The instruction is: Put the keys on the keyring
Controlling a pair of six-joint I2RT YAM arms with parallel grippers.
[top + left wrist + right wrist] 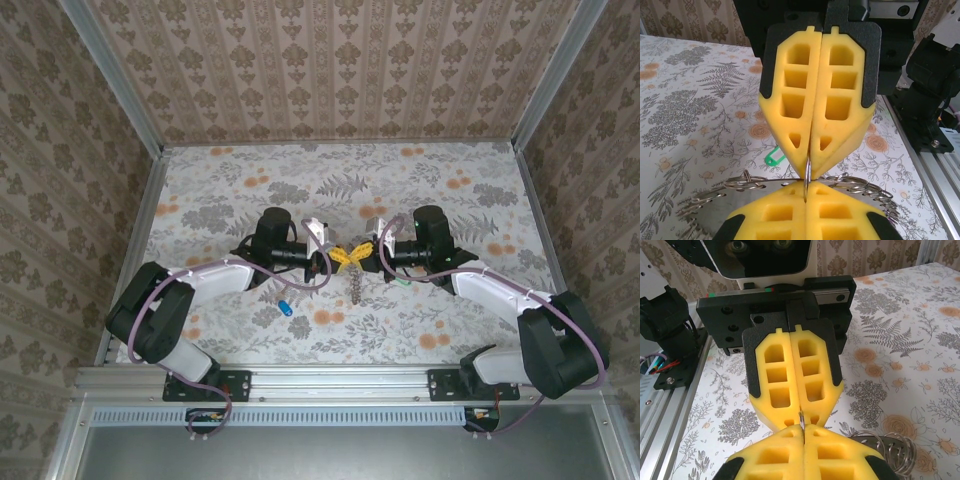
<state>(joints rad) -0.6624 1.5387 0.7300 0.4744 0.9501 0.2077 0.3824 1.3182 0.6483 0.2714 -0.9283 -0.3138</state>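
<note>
Worktop (250,160): centre barred by left claw (341,259) and right claw (366,252) tip to tip; far half open.

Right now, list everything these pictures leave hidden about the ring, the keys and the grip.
- Top external: the small dangling metal cluster is too small to tell keys from rings.
- Left wrist: the thin silvery metal loop is buried between the shut left gripper and right gripper; how much is clamped is hidden.
- Right wrist: the coiled silvery rings run behind the right gripper.
</note>
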